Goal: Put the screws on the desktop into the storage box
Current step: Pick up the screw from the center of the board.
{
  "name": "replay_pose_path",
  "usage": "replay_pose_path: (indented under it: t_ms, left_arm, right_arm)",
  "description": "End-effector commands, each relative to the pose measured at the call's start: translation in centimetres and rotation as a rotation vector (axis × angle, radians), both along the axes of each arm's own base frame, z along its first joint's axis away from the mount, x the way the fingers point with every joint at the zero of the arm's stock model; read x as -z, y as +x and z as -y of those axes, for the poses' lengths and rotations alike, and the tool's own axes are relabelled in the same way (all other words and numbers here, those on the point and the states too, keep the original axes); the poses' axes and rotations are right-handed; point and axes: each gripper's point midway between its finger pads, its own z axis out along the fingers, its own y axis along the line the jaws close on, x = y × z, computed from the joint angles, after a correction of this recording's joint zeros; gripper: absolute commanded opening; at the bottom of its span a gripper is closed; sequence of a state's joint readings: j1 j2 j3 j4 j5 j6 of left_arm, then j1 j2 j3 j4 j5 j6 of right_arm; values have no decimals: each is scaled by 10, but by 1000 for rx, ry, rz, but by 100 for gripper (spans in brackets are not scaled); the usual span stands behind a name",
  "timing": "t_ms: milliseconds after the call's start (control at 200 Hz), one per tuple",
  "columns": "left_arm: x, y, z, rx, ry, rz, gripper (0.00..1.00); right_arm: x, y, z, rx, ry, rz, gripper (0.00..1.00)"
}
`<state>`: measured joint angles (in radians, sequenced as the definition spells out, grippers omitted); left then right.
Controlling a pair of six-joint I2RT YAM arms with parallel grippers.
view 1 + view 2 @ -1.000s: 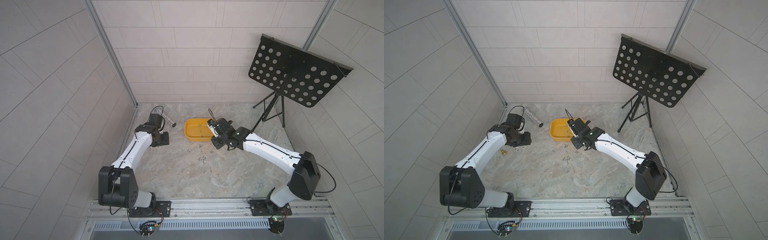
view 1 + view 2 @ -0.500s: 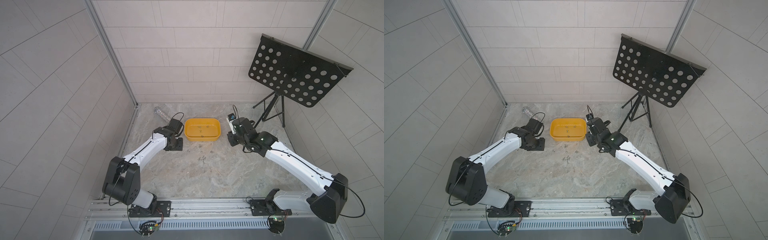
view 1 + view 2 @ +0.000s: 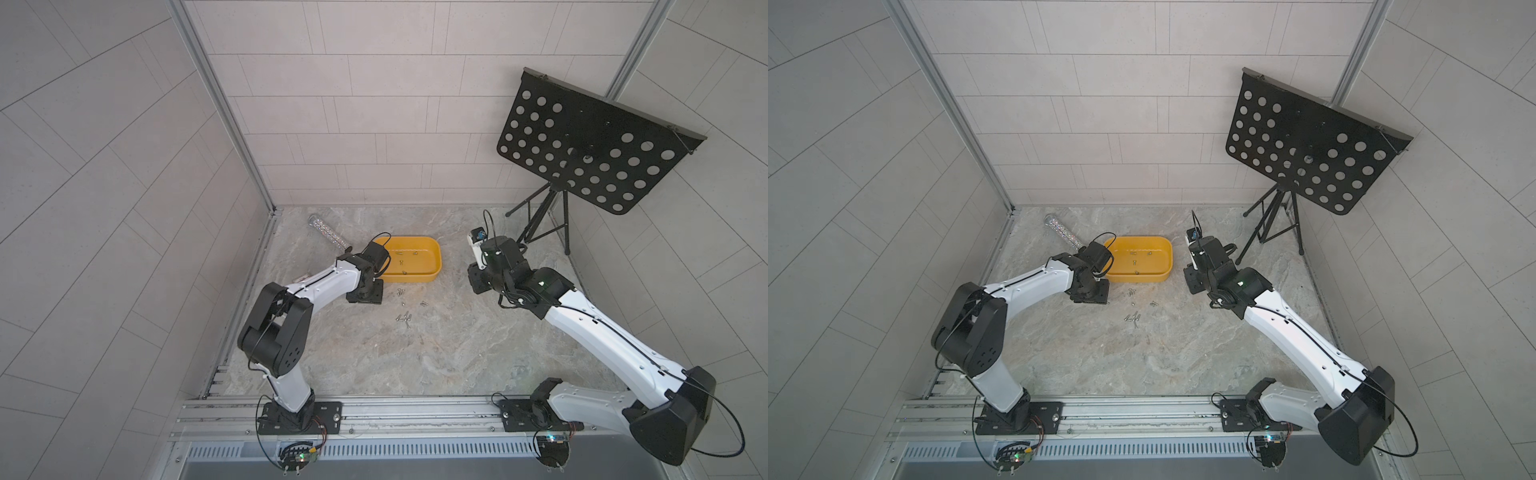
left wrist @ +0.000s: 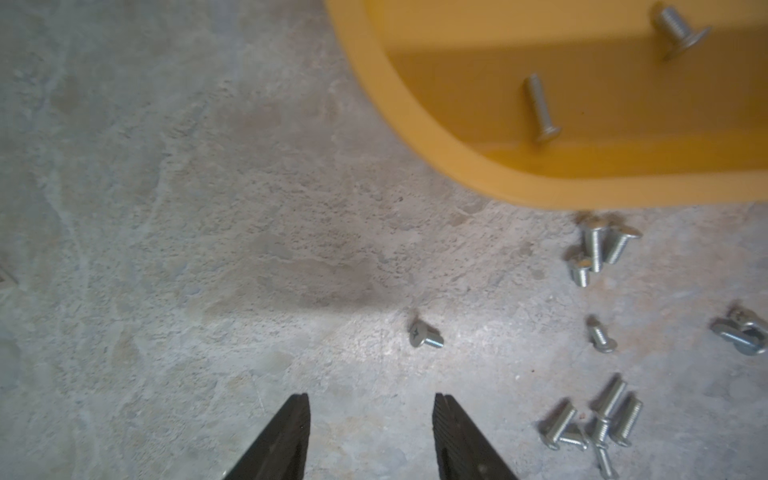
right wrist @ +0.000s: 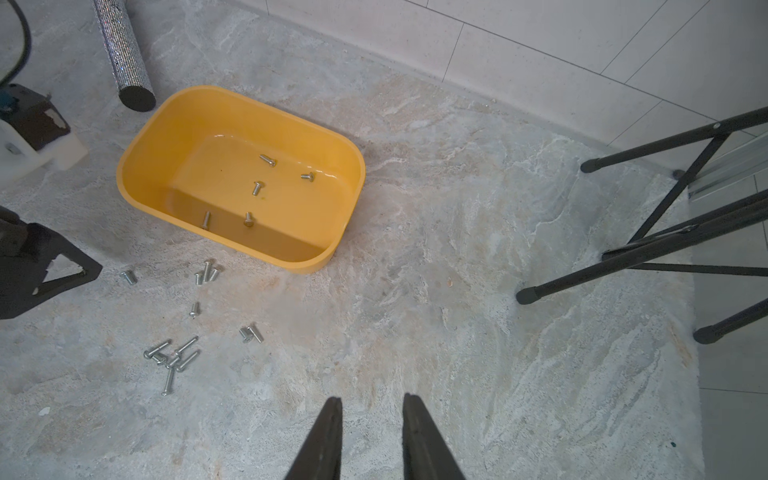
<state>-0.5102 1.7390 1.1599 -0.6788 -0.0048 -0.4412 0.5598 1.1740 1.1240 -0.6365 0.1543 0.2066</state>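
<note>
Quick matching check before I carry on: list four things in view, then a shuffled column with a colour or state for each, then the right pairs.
Things:
1. storage box
2. glitter tube
3. left gripper
4. music stand

Colour or state:
A. black, perforated, on tripod legs
B. open, holding nothing
C. yellow, with five screws inside
D. silver, lying on its side

Pairs: 1-C, 2-D, 3-B, 4-A

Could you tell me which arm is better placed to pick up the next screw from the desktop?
Left, probably. The left gripper, open, hovers close to a lone screw near the storage box; the right gripper is over bare desktop, farther from the screws.
</note>
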Motion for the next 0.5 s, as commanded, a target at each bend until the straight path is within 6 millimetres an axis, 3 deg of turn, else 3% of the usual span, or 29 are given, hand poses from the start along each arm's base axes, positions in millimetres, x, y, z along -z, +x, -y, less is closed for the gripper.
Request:
replay_pose_path:
  t_ms: [0,495]
  left_arm:
    - [-2,10,10,-2,-5,25,54]
    - [25,8,17,16,8,-32,50]
  right_arm:
    - [-2,-4,4,-5,-2,0,30]
    - [2,-3,3,-8,-3,-16,30]
